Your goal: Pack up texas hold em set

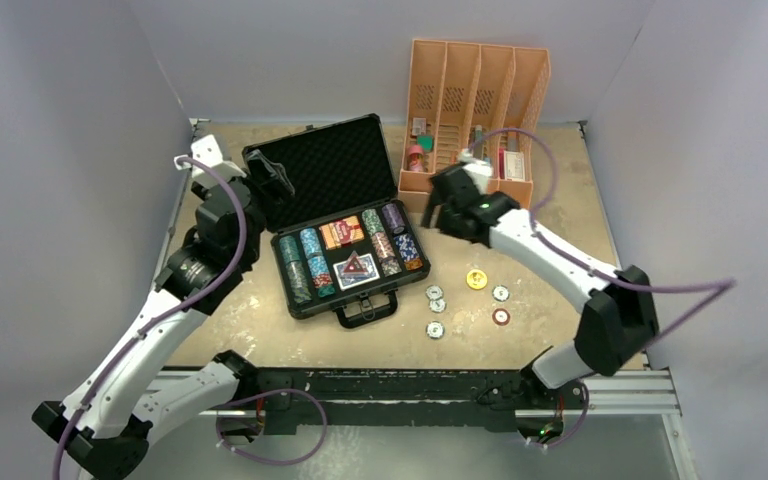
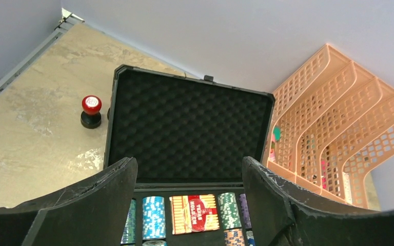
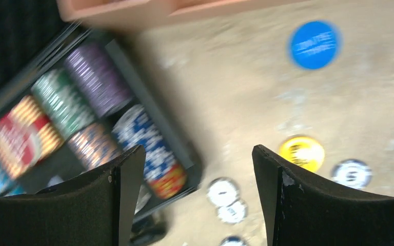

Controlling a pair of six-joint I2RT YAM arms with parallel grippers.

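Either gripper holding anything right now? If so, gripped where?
Nothing is held. The left gripper and the right gripper are both open, with nothing between their fingers.

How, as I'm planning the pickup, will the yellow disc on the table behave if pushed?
The yellow disc lies flat on the table, so it will probably slide rather than tip. It looks thin and stiff, likely awkward to pinch. Being round, it may roll if stood on edge.
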